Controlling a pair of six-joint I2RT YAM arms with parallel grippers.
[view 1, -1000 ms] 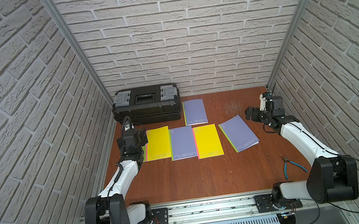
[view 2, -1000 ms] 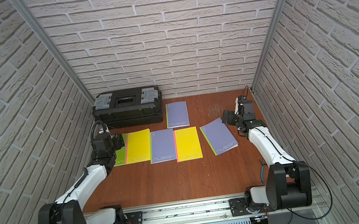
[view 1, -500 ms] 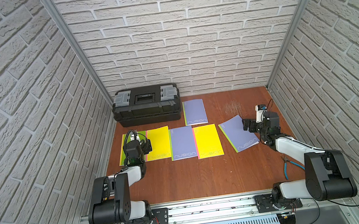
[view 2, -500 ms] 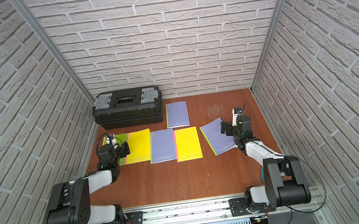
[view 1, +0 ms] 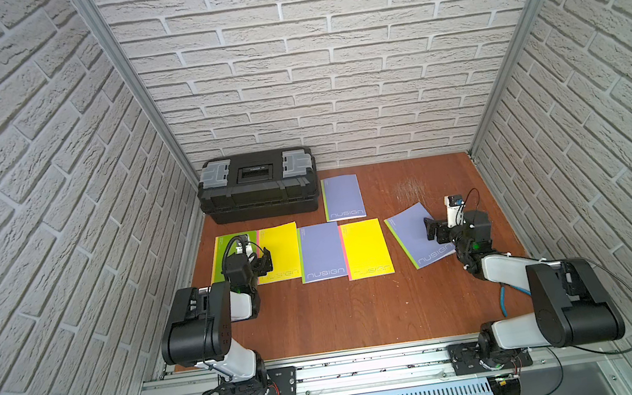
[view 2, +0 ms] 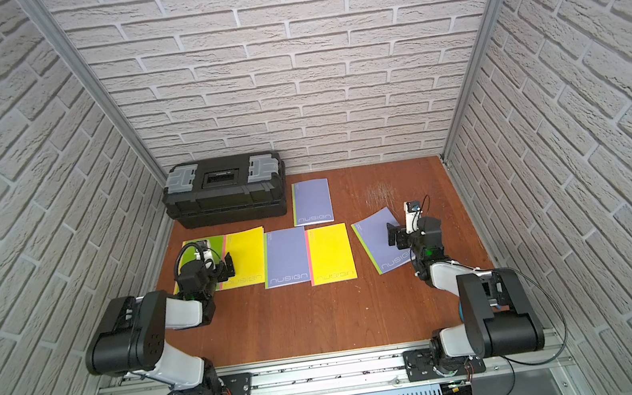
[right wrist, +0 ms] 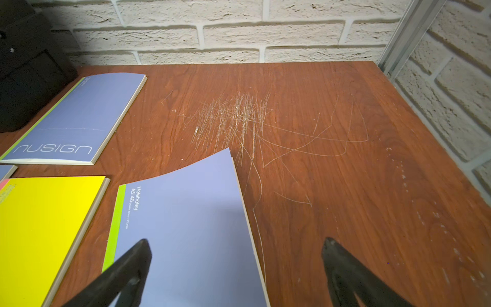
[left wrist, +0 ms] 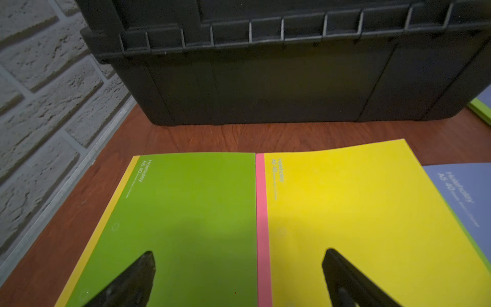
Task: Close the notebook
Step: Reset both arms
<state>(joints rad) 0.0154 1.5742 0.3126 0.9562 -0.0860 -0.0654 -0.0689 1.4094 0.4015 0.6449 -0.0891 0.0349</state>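
Several thin notebooks lie flat on the wooden table, all with covers down and no pages showing. My left gripper (view 1: 263, 262) (view 2: 228, 266) (left wrist: 239, 268) hangs open and empty over the seam between a green notebook (view 1: 225, 253) (left wrist: 186, 212) and a yellow notebook (view 1: 281, 245) (left wrist: 358, 207). My right gripper (view 1: 432, 228) (view 2: 393, 234) (right wrist: 236, 257) is open and empty too, straddling the right edge of a tilted purple notebook (view 1: 415, 241) (view 2: 377, 242) (right wrist: 186, 212). That notebook's far cover corner curls up slightly.
A black toolbox (view 1: 258, 189) (left wrist: 279, 66) stands at the back left against the wall. A purple notebook (view 1: 321, 252), another yellow notebook (view 1: 366, 248) and a purple notebook (view 1: 343, 197) at the back lie mid-table. Brick walls close three sides. A blue-handled tool (view 1: 503, 300) lies near the right arm.
Both arms have folded back toward the front rail, drawing the grippers nearer and lower over the notebooks. Both grippers stayed open. The notebooks have not moved.
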